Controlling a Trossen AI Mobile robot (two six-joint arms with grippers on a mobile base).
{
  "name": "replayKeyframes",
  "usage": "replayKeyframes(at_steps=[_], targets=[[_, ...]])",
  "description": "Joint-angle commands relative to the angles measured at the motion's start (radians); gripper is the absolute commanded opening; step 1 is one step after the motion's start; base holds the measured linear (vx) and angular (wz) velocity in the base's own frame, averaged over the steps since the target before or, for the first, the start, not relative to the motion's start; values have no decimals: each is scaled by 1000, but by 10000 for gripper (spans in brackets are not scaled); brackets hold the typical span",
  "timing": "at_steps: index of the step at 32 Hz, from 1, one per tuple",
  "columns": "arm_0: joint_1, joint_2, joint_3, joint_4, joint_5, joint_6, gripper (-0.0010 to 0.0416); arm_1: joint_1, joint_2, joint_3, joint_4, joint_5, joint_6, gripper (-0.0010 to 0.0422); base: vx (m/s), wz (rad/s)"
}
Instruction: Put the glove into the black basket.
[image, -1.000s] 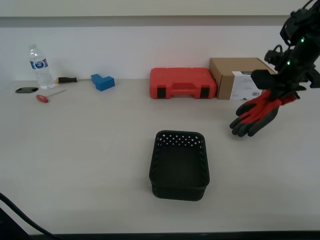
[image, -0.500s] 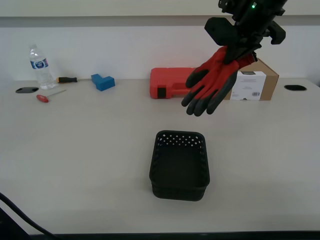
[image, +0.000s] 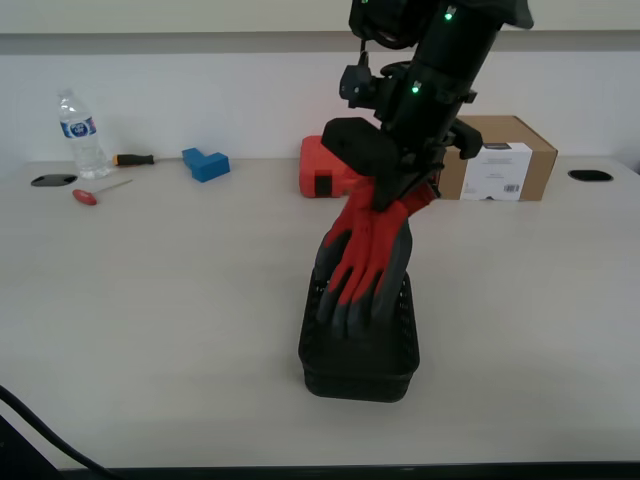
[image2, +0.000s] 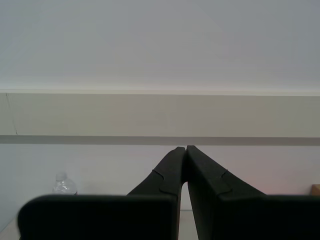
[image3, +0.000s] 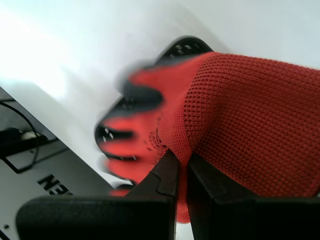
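Observation:
The red glove (image: 366, 262) with dark coated fingers hangs from my first gripper (image: 398, 196), which is shut on its cuff. The glove's fingertips dangle into the black basket (image: 358, 355) at the table's middle front. In the first wrist view the glove (image3: 240, 125) fills much of the frame, pinched between the closed jaws, with the basket (image3: 185, 47) blurred behind it. My second gripper (image2: 186, 150) is shut and empty, raised and facing the wall; it does not show in the exterior view.
A red tool case (image: 325, 165) and a cardboard box (image: 505, 155) stand at the back behind the arm. A water bottle (image: 78, 133), screwdrivers (image: 98, 190) and a blue block (image: 205, 162) lie at the back on the exterior view's left.
My first arm has swung toward the exterior view's left and down, carrying the glove from near the cardboard box to over the basket; its fingers now hang into the basket.

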Motion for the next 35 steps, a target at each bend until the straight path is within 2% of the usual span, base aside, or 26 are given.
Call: replayKeyframes(at_steps=[1, 5, 10, 11, 15, 17, 18, 19, 23, 25, 35], targets=[[1, 68, -6, 46, 2, -16, -1, 0, 0, 2, 6, 0, 1, 0, 0, 0], [3, 116, -6, 58, -6, -18, 0, 0, 0, 2, 6, 0, 1, 0, 0, 0], [3, 114, -6, 83, -40, -16, 9, 0, 0, 2, 6, 0, 1, 0, 0, 0], [3, 114, -6, 84, -43, -17, 24, 0, 0, 2, 6, 0, 1, 0, 0, 0], [2, 114, -7, 64, -40, -34, 139, 0, 0, 2, 6, 0, 1, 0, 0, 0], [2, 114, -7, 56, -33, -38, 168, 0, 0, 2, 6, 0, 1, 0, 0, 0], [2, 114, -7, 50, -21, -52, 194, 0, 0, 2, 6, 0, 1, 0, 0, 0], [2, 114, -7, 49, -20, -60, 202, 0, 0, 2, 6, 0, 1, 0, 0, 0], [2, 111, -7, 47, -29, -62, 201, 0, 0, 2, 6, 0, 1, 0, 0, 0], [2, 95, -6, 47, -50, -68, 193, 0, 0, 2, 6, 0, 1, 0, 0, 0], [-18, 21, -6, 85, -41, -76, 193, 0, 0, 2, 6, 0, 1, 0, 0, 0]])
